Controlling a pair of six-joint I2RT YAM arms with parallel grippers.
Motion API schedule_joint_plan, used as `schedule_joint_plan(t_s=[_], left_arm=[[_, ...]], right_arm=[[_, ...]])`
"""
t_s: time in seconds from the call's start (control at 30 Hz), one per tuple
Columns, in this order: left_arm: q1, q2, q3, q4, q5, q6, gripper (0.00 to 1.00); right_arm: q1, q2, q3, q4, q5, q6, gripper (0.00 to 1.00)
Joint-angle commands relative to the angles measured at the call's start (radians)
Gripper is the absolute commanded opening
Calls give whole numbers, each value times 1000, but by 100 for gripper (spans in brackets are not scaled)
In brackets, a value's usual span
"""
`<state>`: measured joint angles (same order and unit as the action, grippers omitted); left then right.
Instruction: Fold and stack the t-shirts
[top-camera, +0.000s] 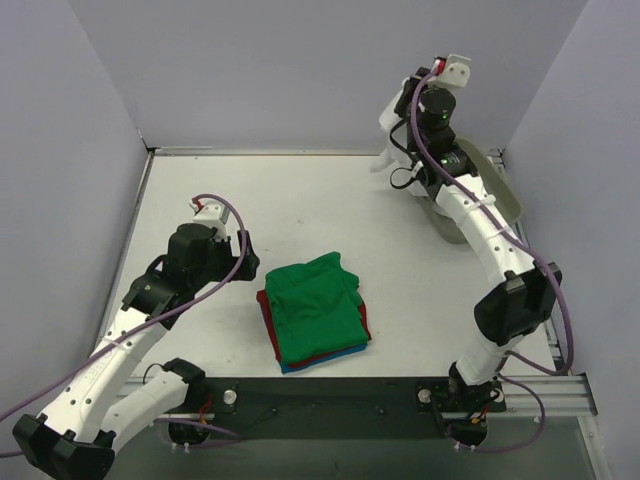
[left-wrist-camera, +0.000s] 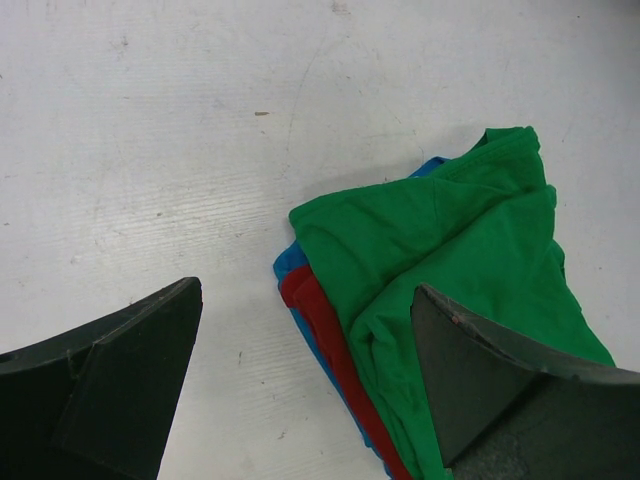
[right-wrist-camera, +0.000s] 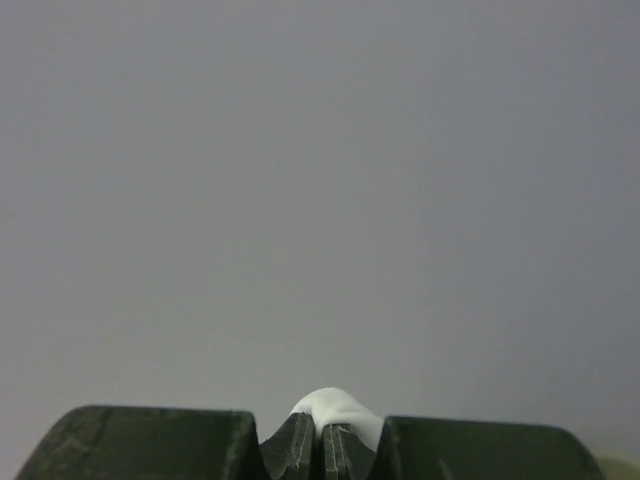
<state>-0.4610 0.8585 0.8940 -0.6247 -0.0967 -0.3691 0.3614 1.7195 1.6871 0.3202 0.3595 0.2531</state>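
Note:
A folded green t-shirt (top-camera: 318, 305) tops a stack over a red one (top-camera: 266, 308) and a blue one (top-camera: 300, 366) at the table's front middle. In the left wrist view the green (left-wrist-camera: 450, 240), red (left-wrist-camera: 320, 320) and blue (left-wrist-camera: 285, 262) layers show at the stack's corner. My left gripper (top-camera: 246, 255) hangs open just left of the stack; its jaws (left-wrist-camera: 305, 380) stand wide with nothing between them. My right gripper (top-camera: 403, 100) is raised high at the back right, shut on a pinch of the white t-shirt (right-wrist-camera: 335, 405), which hangs below it (top-camera: 385, 150), mostly hidden by the arm.
A grey-beige tray (top-camera: 505, 190) sits at the back right, partly behind the right arm. Grey walls close in the table on the left, back and right. The right wrist view faces a bare wall.

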Motion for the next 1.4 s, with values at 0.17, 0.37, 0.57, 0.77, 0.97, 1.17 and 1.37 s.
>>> schedule_joint_plan(t_s=[0.17,0.37,0.57,0.77,0.97,1.17,1.37], left_arm=[[7,-22,6,43,17,13,95],[7,-27,6,43,15,13,95],[7,-35,6,45,15,15,95],[8,-38,5,48,25,13,95],[10,-44,6,49,25,13,95],[10,-46,6,51,32,13,95],[10,-42,5,56,41,12,95]], right_arm=[[140,-95,423,-35,22,-285,0],[217,-38,690,-108,26,-391,0],[272,-186,429,-61,84,-422,0],[280,-371,-99,-38,141,-269,0],[312,-474,-447,-145,153,-125,0],[274,-391,-397,-346,292,-118,88],[102,-275,-241,-455,188,-74,100]])
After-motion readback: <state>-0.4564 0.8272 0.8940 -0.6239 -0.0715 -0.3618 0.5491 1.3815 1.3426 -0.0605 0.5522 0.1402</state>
